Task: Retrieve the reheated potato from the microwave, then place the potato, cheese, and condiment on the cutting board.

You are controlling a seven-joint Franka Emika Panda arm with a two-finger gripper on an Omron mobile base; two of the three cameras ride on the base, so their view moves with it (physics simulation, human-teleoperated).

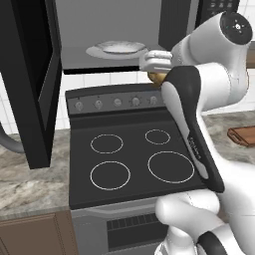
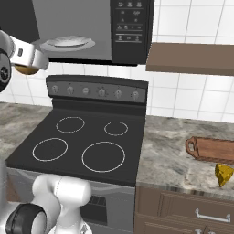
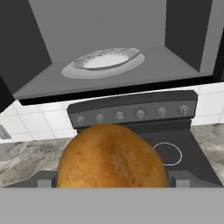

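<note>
— What fills the room, starting from the biggest thing?

— A black microwave [image 1: 114,35] hangs over the range with its door [image 1: 30,79] swung wide to the left. Its grey inside holds a white plate [image 1: 119,48]. The button panel sits on its right side. Below it stands a black stove [image 2: 77,146] with four ringed burners and a row of knobs along the back.

— And the robot?

— A white arm with dark joints rises in front of the stove. Its gripper [image 1: 158,75] hangs in the air just outside the microwave's mouth, above the knob row. The jaws stand wide, clasped around the potato [image 3: 113,157], a golden-brown, speckled lump sitting between the fingers. From the right base view the potato [image 2: 26,69] shows as a small tan shape under the white hand, clear of the oven.

— What lies on the counter?

— To the right of the stove, on speckled stone, rests a reddish-brown cutting board [image 2: 215,150] with a handle loop facing the stove. Just in front of it, near the counter's edge, sits the yellow cheese [image 2: 223,174] wedge, apart from the board. A brown shelf [image 2: 192,58] juts from the tiled wall above.
</note>
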